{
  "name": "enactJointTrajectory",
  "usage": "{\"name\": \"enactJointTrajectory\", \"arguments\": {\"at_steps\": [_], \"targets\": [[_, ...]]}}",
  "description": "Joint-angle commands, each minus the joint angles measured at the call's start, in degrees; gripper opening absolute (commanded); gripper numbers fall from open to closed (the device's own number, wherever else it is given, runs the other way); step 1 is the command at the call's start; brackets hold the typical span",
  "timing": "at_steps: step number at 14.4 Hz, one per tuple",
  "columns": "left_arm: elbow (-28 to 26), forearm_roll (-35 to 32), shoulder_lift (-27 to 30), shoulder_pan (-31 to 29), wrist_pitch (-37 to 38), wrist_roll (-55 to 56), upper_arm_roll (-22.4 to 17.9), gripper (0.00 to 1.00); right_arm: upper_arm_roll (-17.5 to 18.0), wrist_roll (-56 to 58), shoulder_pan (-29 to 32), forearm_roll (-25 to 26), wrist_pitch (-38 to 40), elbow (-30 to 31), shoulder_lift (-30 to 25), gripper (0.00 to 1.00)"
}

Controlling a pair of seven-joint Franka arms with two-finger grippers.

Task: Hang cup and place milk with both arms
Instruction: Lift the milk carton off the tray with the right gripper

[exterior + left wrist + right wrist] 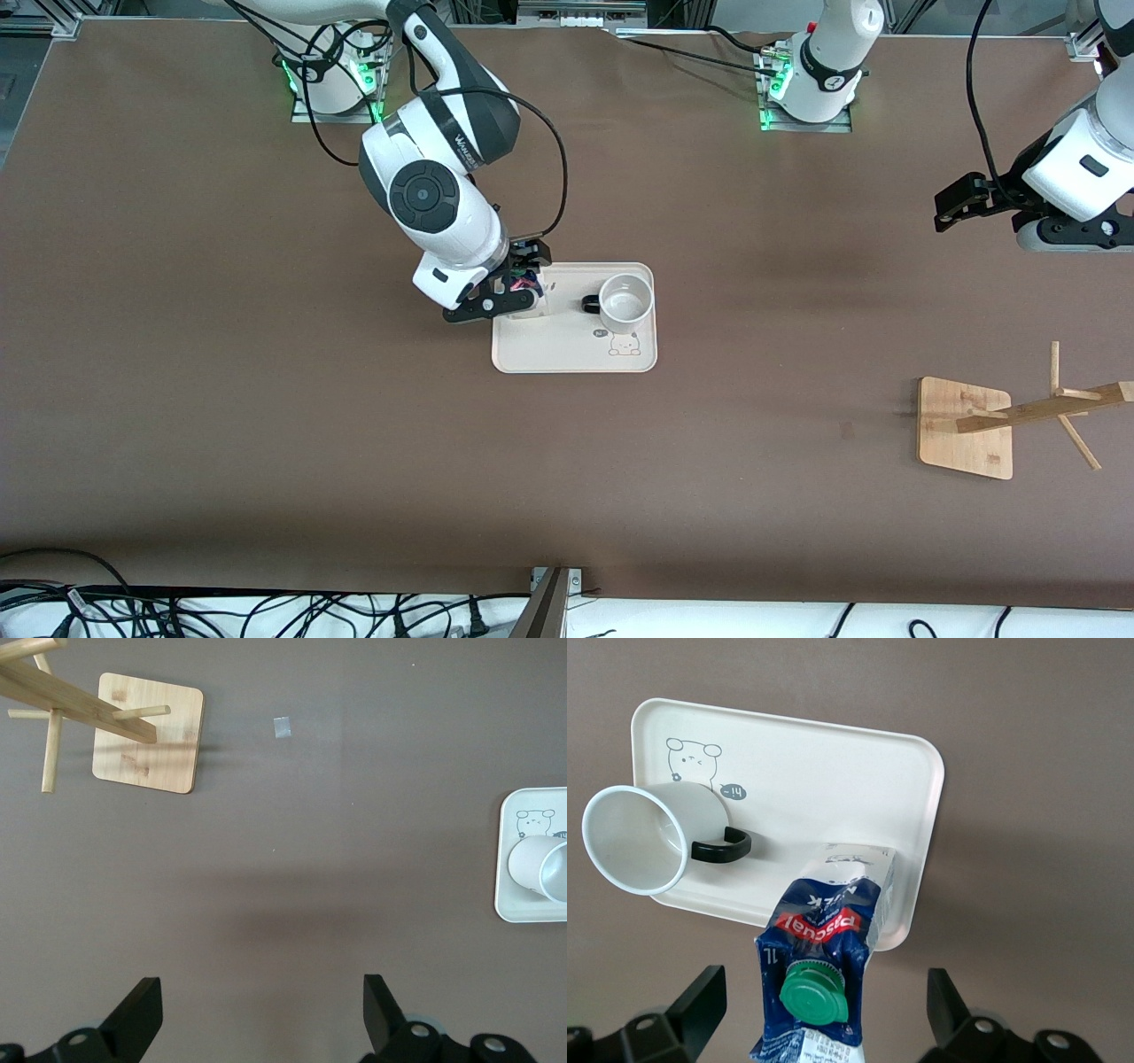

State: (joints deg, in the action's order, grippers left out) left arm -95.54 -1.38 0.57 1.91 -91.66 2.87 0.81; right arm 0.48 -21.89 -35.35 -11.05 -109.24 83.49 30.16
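**Ana:** Two hands, both spread wide and gripping nothing. The right hand point(512, 292) hangs over the tray's end toward the right arm, its fingers point(698, 1001) standing on either side of the milk point(824, 952) without touching it.

**Ben:** And the carton is standing on the tray point(576, 359)?

**Ana:** Yes, upright on the tray, green cap point(814, 994) up, with the cup point(625, 301) beside it on the same tray, mouth up, black handle point(722, 846) pointing toward the carton.

**Ben:** So what worries you?

**Ana:** The carton is light and tall, I'd judge. If one finger meets it before the other as they close, it could tip or skid off the tray's edge, since it stands close to the rim. A grip taken high on the gable top could also slip, because that part slopes.

**Ben:** Could it hit the cup?

**Ana:** A toppling carton might knock the handle and turn the cup, which would make hooking it harder.

**Ben:** And the left hand point(961, 208)?

**Ana:** It waits over bare table point(266, 425) at the left arm's end. The wooden rack point(1019, 421) stands nearer the front camera than that hand, well apart from the tray, so the cup faces a long carry; a loose hold could drop it on the way.
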Motion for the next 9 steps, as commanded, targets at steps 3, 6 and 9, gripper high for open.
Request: {"name": "enactJointTrajectory", "arguments": {"at_steps": [3, 6, 9], "targets": [[1.93, -0.82, -0.74, -0.24, 1.40, -1.29, 0.16, 1.00, -0.30, 1.24, -0.42, -0.90, -0.45, -0.60, 2.01, 1.00], [1.93, -0.82, -0.74, -0.15, 1.40, -1.29, 0.16, 1.00, -0.30, 1.32, -0.42, -0.99, -0.45, -0.60, 2.28, 1.00], [1.93, -0.82, -0.74, -0.24, 1.40, -1.29, 0.16, 1.00, -0.30, 1.33, -0.51, -0.99, -0.45, -0.52, 2.36, 1.00]]}}
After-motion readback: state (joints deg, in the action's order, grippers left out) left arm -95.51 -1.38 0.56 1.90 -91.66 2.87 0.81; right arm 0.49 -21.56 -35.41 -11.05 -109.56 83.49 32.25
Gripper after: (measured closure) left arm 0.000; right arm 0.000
